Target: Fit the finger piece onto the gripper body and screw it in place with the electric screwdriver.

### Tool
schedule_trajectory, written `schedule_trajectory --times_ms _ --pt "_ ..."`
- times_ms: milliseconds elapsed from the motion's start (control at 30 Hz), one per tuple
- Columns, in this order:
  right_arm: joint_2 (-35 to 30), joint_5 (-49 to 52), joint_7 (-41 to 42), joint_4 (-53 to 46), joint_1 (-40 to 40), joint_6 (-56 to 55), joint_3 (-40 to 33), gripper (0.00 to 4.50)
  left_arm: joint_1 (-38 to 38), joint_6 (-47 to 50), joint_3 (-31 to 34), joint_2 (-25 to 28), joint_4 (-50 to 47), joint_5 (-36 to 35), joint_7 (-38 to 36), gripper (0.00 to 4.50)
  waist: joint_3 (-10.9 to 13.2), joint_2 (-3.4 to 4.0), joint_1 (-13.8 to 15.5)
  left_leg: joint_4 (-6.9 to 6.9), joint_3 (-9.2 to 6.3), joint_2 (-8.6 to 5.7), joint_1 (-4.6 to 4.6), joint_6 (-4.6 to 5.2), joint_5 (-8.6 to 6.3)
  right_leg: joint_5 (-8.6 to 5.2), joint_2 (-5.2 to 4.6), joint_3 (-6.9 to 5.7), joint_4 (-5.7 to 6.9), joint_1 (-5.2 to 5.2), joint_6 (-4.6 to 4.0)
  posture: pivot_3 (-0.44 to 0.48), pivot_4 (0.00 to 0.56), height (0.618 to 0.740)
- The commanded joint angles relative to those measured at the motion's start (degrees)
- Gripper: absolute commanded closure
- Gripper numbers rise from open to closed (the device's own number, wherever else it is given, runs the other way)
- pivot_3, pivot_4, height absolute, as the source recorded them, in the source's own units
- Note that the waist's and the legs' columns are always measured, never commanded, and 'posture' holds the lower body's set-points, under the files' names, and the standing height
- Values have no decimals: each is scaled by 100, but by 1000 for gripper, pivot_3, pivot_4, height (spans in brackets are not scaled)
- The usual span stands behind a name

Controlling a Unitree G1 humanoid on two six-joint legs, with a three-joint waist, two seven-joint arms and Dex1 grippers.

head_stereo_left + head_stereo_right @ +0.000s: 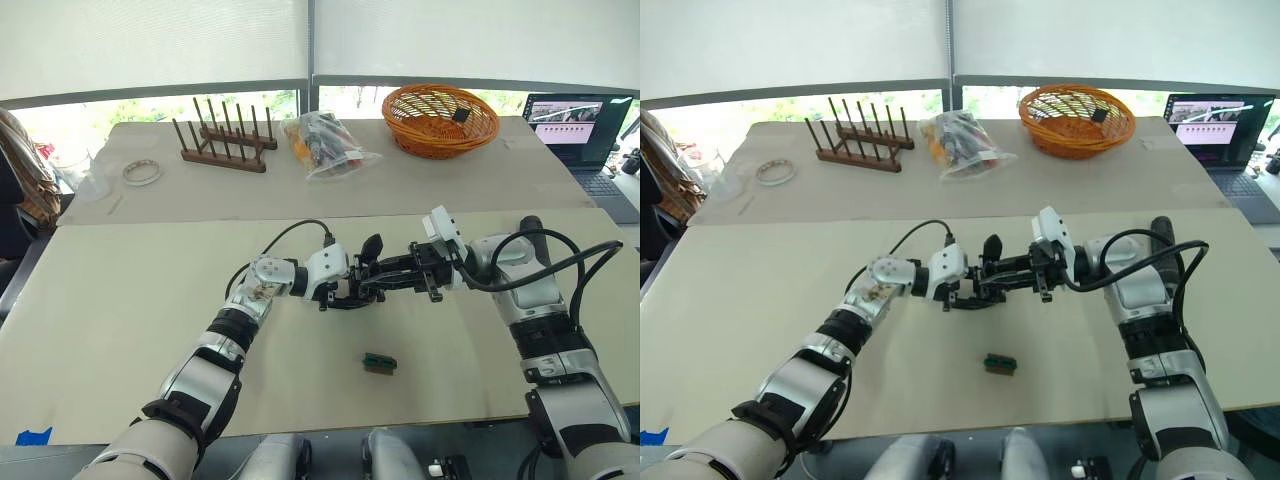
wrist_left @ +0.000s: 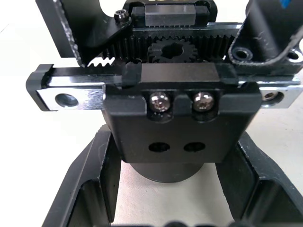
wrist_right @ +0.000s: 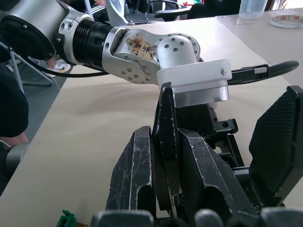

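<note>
the finger piece (image 3: 166,142) is pinched flat between the fingers of my right gripper (image 1: 395,278), its long axis pointing toward my left arm. the gripper body (image 2: 182,118) sits in my left gripper (image 1: 345,295), which is closed around its round base, near the middle of the worktop (image 1: 120,300), just beside the piece. i judge the piece must slide sideways onto the rail. the small green block (image 1: 379,363) lies nearer the front edge.

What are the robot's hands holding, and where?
Left gripper clasps the gripper body around its lower sides. Right gripper pinches the finger piece at its base.
</note>
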Motion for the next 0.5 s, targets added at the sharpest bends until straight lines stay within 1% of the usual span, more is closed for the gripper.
schedule_trajectory --times_ms 33,167,300,367,500 --pt "-104 -721 76 711 199 434 691 4179 6 33 60 67 -115 -19 -64 2206 -14 -3 -3 0 0 0 2 0 0 0 -1 0 0 2 0 0 150 740" --pt "62 -670 -75 860 228 4 580 4179 19 68 64 70 -152 -21 -69 2206 -39 -11 -20 -33 -1 2 59 0 -2 0 -6 3 -9 40 0 0 150 740" --pt "200 -413 -232 572 385 114 389 4179 33 101 69 75 -190 -31 -81 2206 -68 -10 -52 -44 -1 6 66 -2 -4 0 -11 19 -8 44 0 0 150 740" --pt "307 -451 -391 588 435 -93 281 4179 33 107 69 76 -194 -33 -86 2206 -74 -9 -62 -46 -1 7 68 -3 -5 0 -10 28 -7 44 0 0 150 740" --pt "240 -533 -79 668 425 -69 395 4179 22 118 73 73 -195 -36 -88 2206 -85 -7 -99 -58 -1 7 77 -5 -5 0 -8 35 -7 44 0 0 150 740"
